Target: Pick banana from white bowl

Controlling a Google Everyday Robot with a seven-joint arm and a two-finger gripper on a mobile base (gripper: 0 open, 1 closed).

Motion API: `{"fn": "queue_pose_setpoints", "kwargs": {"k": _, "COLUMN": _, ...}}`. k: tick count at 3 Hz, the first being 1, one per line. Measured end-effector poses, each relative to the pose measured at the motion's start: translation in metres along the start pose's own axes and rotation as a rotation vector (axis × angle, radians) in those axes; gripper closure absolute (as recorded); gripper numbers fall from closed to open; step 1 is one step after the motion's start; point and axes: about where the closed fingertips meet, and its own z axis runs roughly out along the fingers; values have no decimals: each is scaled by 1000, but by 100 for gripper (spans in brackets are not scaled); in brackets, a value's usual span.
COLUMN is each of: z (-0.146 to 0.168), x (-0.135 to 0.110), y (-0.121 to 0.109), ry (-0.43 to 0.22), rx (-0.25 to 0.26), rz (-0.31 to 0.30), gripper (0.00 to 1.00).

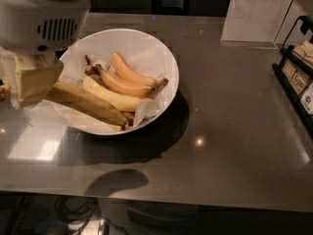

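A dark grey, glossy surface (234, 131) fills the view, with a black wire rack (293, 77) at its right edge. Left of centre stands the white bowl (172, 77), wide and round, lined with crinkled paper (146, 53).

Inside it we see 2 curved orange-tinted bananas (129, 75) and, just in front of them, 1 plump yellow banana (112, 98).

The banana (88, 104) we want is long, slim and olive-yellow with brown shading. It slants from beyond the bowl's left rim down to the front rim, crossing in front of the others. We cannot tell whether its tip rests on the paper or hangs just above it.

The gripper (34, 84) is at the far left, under the arm's white vented housing (44, 13). Its cream fingers look clamped on the banana's left end.

We judge the fruit light but soft, with ripe skin that bruises or splits under hard pressure. Held at 1 end, it may droop or pivot. A hold nearer the middle would balance it better.
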Motion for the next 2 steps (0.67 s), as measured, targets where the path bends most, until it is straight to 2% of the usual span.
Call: {"fn": "queue_pose_setpoints", "kwargs": {"k": 2, "z": 0, "x": 0, "y": 0, "ry": 0, "rx": 0, "rz": 0, "gripper": 100}}
